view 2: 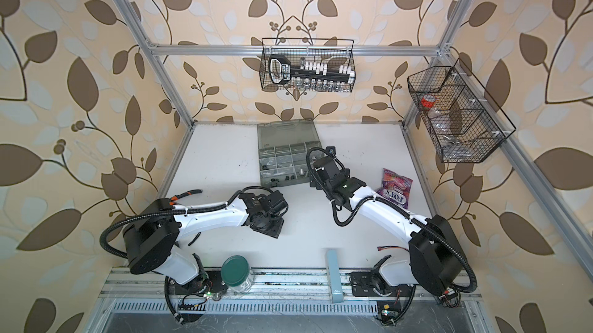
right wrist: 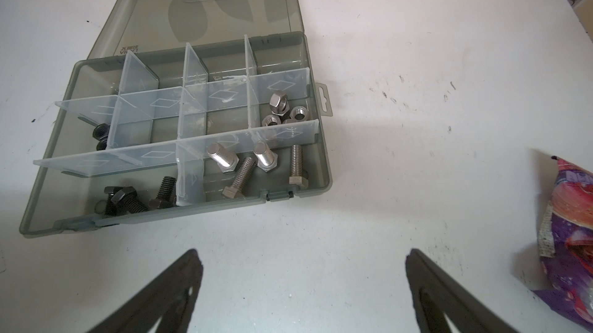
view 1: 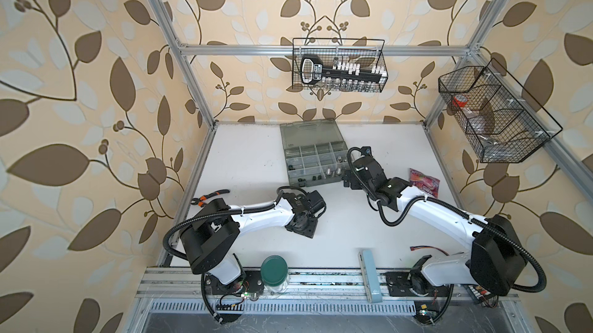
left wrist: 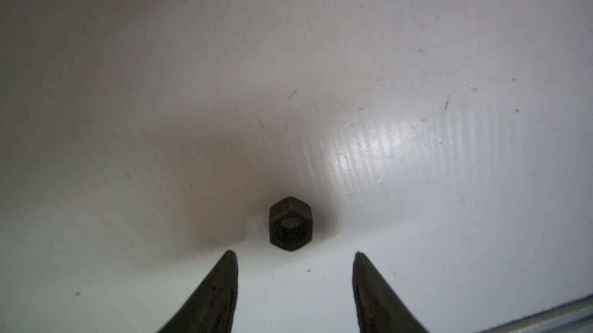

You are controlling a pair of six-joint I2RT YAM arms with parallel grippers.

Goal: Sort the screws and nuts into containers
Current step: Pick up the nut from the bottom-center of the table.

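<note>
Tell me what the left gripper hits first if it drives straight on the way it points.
Most likely the black nut, lying on the white table just ahead, centred between the open jaws of the left gripper. Depth is unclear; the table itself could come first.

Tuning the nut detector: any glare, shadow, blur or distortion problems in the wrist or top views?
Left wrist: black nut slightly soft, at the edge of a dark shadow, glare streak on the table beside it. Right wrist: organizer case and silver screws sharp, evenly lit. Both top views: wide-angle bending of the frame bars.
</note>
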